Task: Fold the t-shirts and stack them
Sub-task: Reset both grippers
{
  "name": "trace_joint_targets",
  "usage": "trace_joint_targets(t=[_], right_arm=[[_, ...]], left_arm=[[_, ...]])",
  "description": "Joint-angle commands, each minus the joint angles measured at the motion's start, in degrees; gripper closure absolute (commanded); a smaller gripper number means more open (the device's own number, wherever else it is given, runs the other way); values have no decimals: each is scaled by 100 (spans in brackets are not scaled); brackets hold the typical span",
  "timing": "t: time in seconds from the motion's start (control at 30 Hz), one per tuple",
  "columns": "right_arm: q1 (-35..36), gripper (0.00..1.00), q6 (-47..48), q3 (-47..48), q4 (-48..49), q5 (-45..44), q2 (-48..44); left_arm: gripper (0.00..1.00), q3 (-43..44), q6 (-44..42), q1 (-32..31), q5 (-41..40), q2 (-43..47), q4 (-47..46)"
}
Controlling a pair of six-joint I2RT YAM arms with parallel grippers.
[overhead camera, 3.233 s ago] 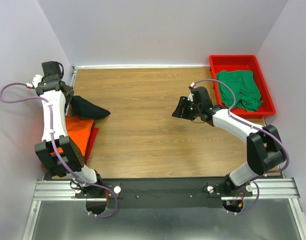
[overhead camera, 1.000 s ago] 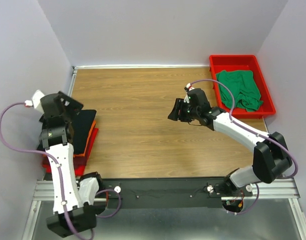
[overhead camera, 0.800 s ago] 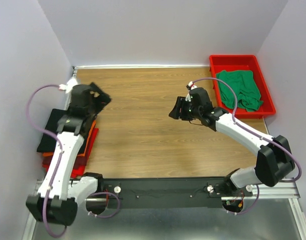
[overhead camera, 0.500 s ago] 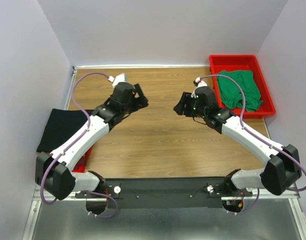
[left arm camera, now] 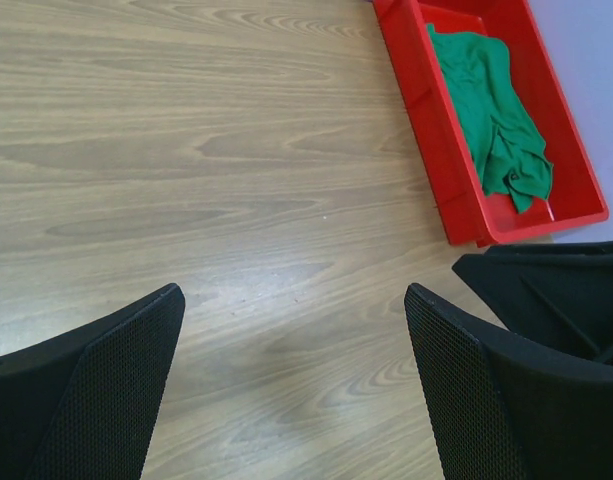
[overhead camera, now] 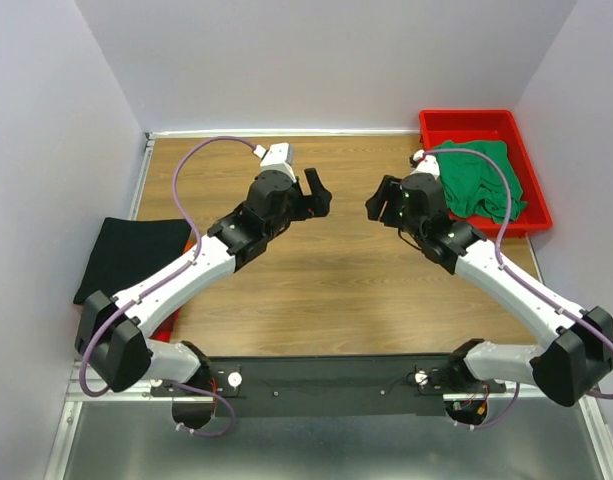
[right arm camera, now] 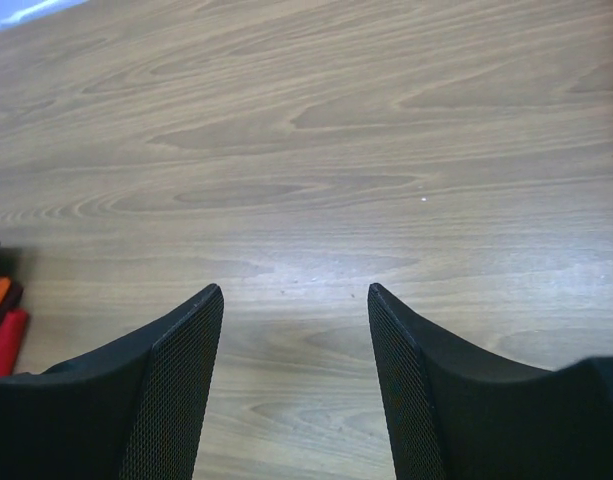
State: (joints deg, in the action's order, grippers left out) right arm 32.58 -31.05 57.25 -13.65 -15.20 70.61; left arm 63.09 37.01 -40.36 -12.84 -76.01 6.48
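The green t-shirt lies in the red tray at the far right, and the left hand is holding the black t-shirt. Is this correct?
Not fully. The left hand holds nothing: the left wrist view shows it open over the bare table. The black t-shirt lies at the table's left edge. The green t-shirt does lie in the red tray at the far right.

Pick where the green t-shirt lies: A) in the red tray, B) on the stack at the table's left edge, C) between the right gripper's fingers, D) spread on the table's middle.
A: the green t-shirt lies crumpled inside the red tray at the far right corner.
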Motion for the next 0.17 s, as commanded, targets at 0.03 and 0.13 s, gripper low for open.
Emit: trace_joint_targets(t=[0.03,0.13], right_arm=[[38,34,-77,-118,-120,-563,-39],[38,33,-68,-57,-103,-659,23]], left_arm=[[2,28,-387,-25,-237,-11,-428],[2,107,-563,-25,-184,24,-499]])
